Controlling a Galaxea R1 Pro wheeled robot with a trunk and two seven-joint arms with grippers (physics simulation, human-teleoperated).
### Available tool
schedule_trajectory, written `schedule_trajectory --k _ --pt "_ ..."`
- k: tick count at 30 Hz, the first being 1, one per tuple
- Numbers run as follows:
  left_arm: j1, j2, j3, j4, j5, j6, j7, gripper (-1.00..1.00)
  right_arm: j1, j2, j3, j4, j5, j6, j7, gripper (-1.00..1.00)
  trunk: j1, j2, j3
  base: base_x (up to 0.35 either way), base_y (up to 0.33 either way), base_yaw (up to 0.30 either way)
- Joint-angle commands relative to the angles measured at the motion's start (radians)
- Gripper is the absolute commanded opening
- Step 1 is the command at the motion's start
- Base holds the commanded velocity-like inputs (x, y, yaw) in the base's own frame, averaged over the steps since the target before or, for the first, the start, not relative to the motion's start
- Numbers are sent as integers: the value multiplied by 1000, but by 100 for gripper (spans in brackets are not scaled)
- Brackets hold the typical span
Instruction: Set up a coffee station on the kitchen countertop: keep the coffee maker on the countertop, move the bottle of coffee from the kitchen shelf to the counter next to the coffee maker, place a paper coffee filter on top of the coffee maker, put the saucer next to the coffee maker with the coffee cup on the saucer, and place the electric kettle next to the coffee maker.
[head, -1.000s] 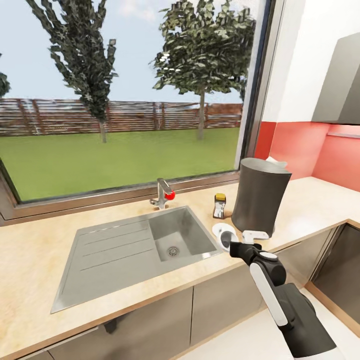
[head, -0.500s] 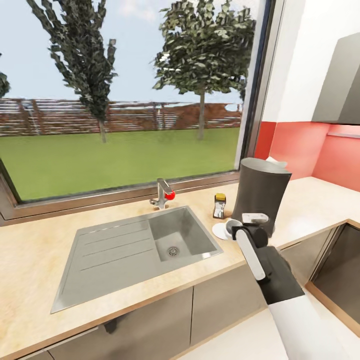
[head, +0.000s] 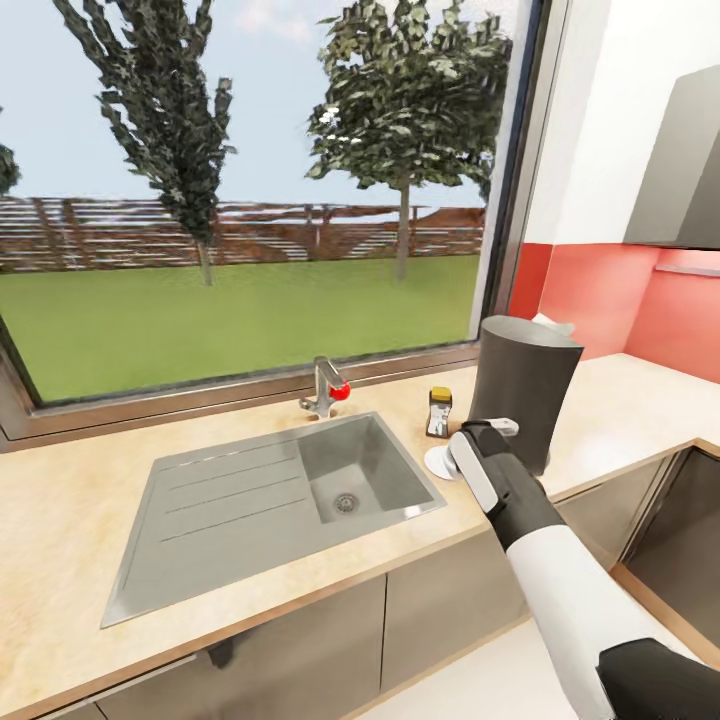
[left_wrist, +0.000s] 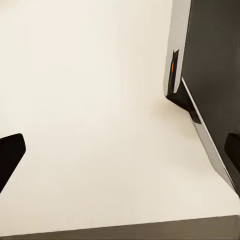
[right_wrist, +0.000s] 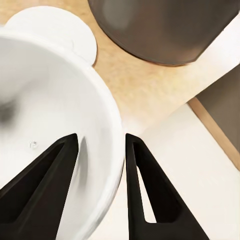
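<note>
The dark grey coffee maker (head: 523, 395) stands on the countertop (head: 60, 520) with a white paper filter (head: 552, 323) peeking over its top. A small bottle of coffee (head: 439, 412) stands just left of it. In front of both lies the white saucer (head: 436, 461). My right arm reaches over the saucer, its wrist covering the gripper in the head view. In the right wrist view my right gripper (right_wrist: 100, 137) is shut on the white coffee cup (right_wrist: 45, 115), one finger (right_wrist: 42, 192) inside the rim and one outside. Beyond it lie the saucer (right_wrist: 55, 25) and the coffee maker (right_wrist: 165, 25). My left gripper (left_wrist: 120, 150) is open over pale floor.
A steel sink (head: 230, 500) with a faucet (head: 325, 390) takes up the counter left of the saucer, under a large window. The counter turns a corner at the right, along a red backsplash (head: 600, 300). My own dark and white body stands beside my left gripper.
My right arm has stretched forward and up to the left, carrying the cup from the counter's front edge to above the saucer. The wrist has turned over.
</note>
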Motion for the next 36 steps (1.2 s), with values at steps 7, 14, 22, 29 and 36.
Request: schedule_trajectory --k 7,14,22,29,36 --pt "-1 1 6 5 -9 49 3 100 -3 -1 -13 2 -11 -4 -8 -100 1 -2 -2 251 0 0" --pt "-1 0 6 5 -9 70 4 100 -3 -3 -18 2 -12 -6 -7 -100 1 -2 -2 297 0 0" --pt "-1 0 6 5 -9 71 4 100 -2 -4 -18 6 -10 -6 -5 -100 1 -2 -2 62 0 0" --pt "-1 0 6 5 -9 71 4 100 -2 -5 -18 9 -10 -6 -5 -100 1 -2 -2 3 0 0" --pt "-1 0 6 5 -9 71 4 100 0 -6 -18 31 -11 -6 -4 -100 1 -2 -2 109 0 0"
